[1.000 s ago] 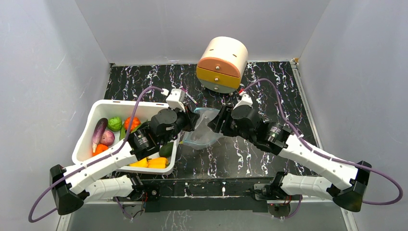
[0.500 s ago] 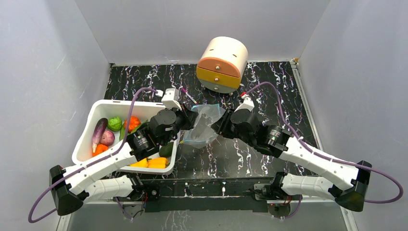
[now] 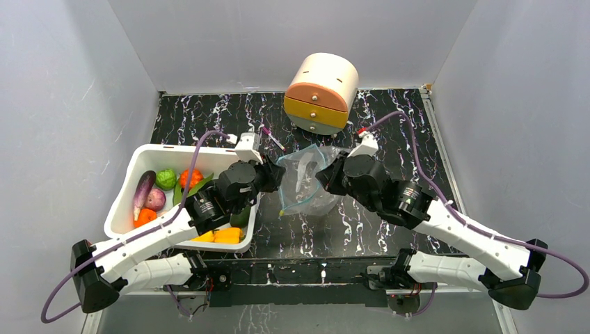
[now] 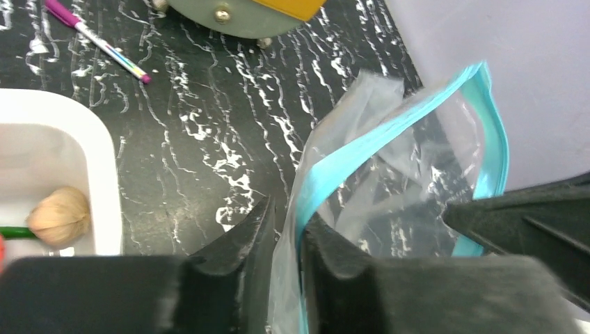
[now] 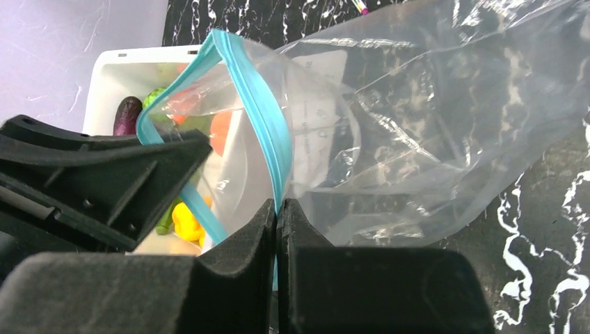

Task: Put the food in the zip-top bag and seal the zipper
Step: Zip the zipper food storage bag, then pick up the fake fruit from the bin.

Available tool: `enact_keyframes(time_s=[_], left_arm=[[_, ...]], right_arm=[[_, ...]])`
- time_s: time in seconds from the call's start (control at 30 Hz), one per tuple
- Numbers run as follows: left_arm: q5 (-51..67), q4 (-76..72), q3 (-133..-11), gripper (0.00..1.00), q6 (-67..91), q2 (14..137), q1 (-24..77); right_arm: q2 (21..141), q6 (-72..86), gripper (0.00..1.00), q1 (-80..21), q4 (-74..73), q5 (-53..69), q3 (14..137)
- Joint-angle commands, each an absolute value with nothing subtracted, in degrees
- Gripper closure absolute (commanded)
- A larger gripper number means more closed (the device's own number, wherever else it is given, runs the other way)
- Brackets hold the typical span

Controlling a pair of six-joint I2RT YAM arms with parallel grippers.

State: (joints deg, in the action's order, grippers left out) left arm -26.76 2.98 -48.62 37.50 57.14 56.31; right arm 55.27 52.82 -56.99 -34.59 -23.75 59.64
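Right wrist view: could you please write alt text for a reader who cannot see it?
The right jaws are shut on the blue-green zipper of the clear zip-top bag, which spreads to the right over the black marbled table. Behind it, a white tub holds a purple eggplant and yellow pepper.

The zip-top bag (image 3: 306, 186) hangs between the left gripper (image 3: 278, 178) and the right gripper (image 3: 322, 179), one side of its rim pinched in the right one and the other between the left one's slightly open fingers, with the tub (image 3: 174, 148) holding the food (image 3: 165, 179) left of the left gripper, a pen (image 3: 273, 138) just beyond it, and a drawer box (image 3: 321, 92) farther beyond both.
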Motion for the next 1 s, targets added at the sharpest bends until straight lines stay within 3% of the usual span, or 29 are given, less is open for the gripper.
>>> enact_keyframes(time_s=[0.0,0.07,0.2,0.27,0.33,0.97], left_arm=[[-20.22,4.22,-51.4,0.67,31.23,54.86,56.04],[-20.38,8.64,-53.64,0.5,31.79,55.46,56.02],[-20.31,13.43,-55.58,0.3,31.31,55.15,56.0],[-19.49,14.59,-55.98,0.12,29.82,54.36,56.02],[-19.05,16.97,-57.37,0.02,28.51,53.87,56.07],[-35.69,32.32,-57.2,0.04,25.95,48.41,54.46]], right_arm=[[57.25,46.27,1.0,-57.29,-35.32,-25.53,66.67],[58.48,43.46,1.0,-57.27,-35.42,-24.69,67.06],[58.97,42.14,1.0,-57.23,-33.39,-24.45,66.23],[59.93,42.12,1.0,-57.19,-34.69,-25.66,66.79],[60.5,42.01,1.0,-57.17,-36.29,-26.58,67.25],[56.03,42.41,1.0,-57.14,-43.38,-28.76,67.39]])
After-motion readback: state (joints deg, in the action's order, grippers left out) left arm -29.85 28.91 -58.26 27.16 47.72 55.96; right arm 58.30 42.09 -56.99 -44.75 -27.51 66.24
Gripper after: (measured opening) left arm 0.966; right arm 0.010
